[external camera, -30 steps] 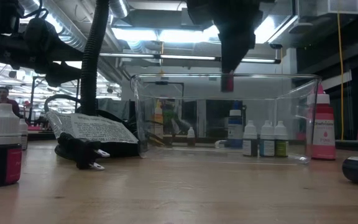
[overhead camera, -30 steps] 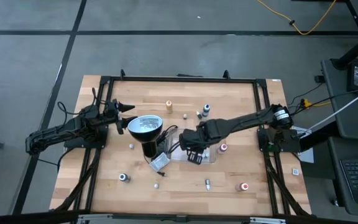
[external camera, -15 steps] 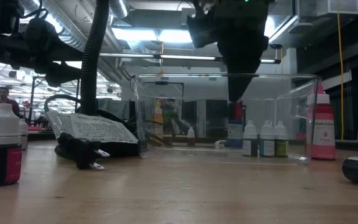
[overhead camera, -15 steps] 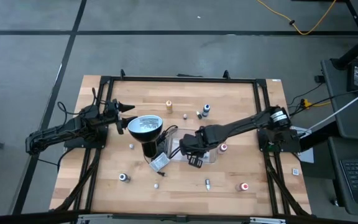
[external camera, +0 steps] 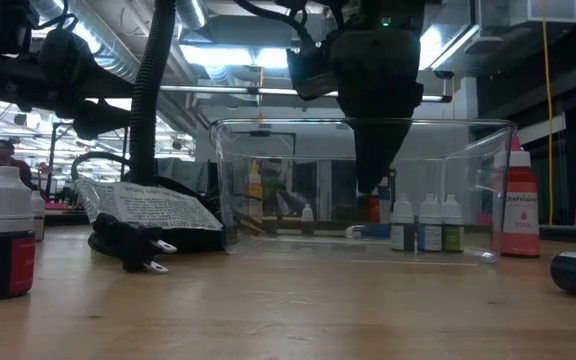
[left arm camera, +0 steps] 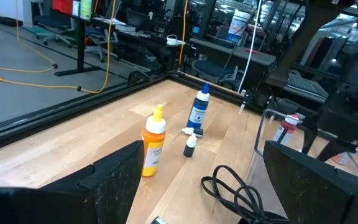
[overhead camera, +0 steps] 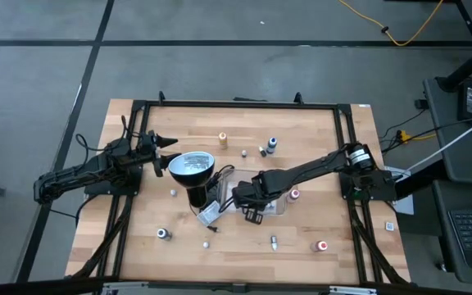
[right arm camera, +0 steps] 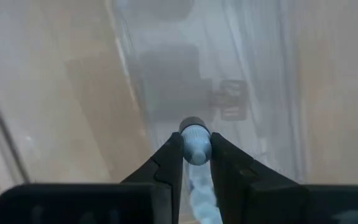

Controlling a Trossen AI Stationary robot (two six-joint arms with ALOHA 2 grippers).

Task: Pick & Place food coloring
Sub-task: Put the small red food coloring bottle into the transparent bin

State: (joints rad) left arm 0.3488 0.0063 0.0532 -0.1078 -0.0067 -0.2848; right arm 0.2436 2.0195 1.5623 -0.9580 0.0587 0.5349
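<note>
Lower now than a second ago, the right gripper (external camera: 373,190) has gone down into the clear tray (external camera: 468,135), and its fingers (right arm camera: 166,163) are narrow, clamped on one small bottle with a pale round cap (right arm camera: 195,144); the bottle's colour is hard to tell. From above, the arm hides this bottle and most of the tray. In the high view I count ten other bottles scattered on the tabletop (overhead camera: 318,131), among them an orange one (overhead camera: 223,139), a blue one (overhead camera: 272,144) and two red ones (overhead camera: 295,195) (overhead camera: 322,245). One black lamp (overhead camera: 193,170) stands beside the tray. The left gripper (overhead camera: 169,143) waits at the left side, fingers wide, holding nothing.
</note>
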